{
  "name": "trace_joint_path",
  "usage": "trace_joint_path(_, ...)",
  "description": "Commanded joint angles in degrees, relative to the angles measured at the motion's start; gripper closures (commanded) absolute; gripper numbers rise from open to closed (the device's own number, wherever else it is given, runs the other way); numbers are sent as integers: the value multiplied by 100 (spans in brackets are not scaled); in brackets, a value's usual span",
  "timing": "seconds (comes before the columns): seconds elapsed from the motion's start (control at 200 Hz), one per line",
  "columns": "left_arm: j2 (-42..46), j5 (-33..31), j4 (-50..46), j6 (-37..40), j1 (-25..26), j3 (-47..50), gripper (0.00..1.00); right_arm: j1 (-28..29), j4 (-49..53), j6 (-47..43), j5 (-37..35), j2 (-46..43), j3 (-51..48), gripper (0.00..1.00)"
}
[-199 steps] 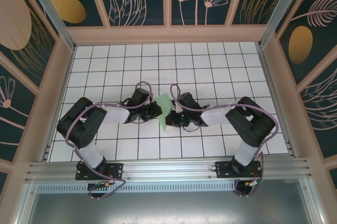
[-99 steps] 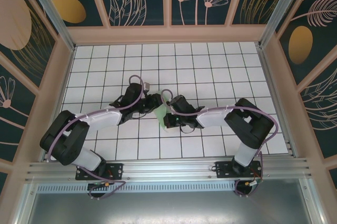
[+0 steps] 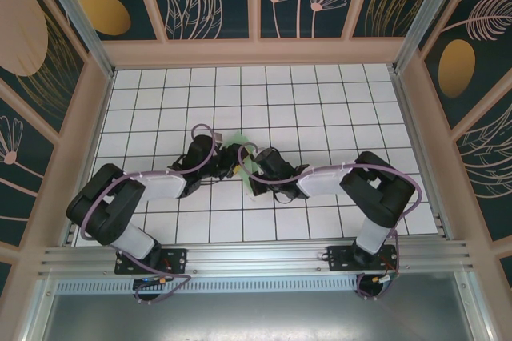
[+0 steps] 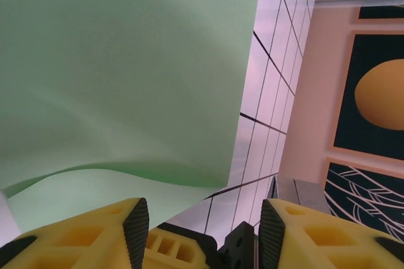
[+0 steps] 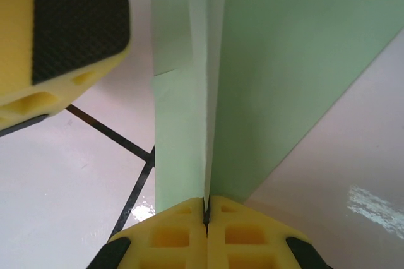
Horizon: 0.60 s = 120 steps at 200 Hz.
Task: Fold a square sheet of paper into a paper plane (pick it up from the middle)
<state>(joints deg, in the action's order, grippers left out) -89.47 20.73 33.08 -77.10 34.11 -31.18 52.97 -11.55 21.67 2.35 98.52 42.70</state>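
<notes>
The pale green sheet of paper (image 3: 244,155) stands folded between the two grippers at mid table. In the right wrist view its layers (image 5: 271,60) rise edge-on from my right gripper (image 5: 207,209), which is shut on the fold. My right gripper (image 3: 253,166) sits just right of the paper. My left gripper (image 3: 230,157) is just left of it. Its jaws (image 4: 204,221) stand open with tiles and part of my right gripper showing between the pads, and the paper (image 4: 126,60) hangs close ahead of them. Whether the paper has a paper plane's shape I cannot tell, as the grippers cover most of it.
One left fingertip (image 5: 69,23) shows close beside the paper in the right wrist view. White grid tiles (image 3: 320,109) stretch all round. Pink frame walls (image 3: 80,133) bound the table, and a metal rail (image 3: 256,257) runs along the near edge.
My left gripper has opened and let go of the paper, and its arm has shifted. The right gripper stays shut on the fold and has turned somewhat.
</notes>
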Motion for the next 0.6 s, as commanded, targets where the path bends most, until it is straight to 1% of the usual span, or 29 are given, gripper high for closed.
trace_joint_path(0.0, -160, 171, 510, -303, 24, 51, 47, 54, 187, -190, -296, 108, -83, 98)
trace_joint_path(0.075, -180, 146, 516, -353, 24, 77, 46, 81, 208, -192, -349, 185, -30, 99)
trace_joint_path(0.32, -172, 0, -138, -245, 20, -79, 47, 220, 167, -137, -609, 300, 55, 100)
trace_joint_path(0.595, -278, -43, -825, -52, 21, -417, 48, 386, 222, -413, -935, 377, 132, 100)
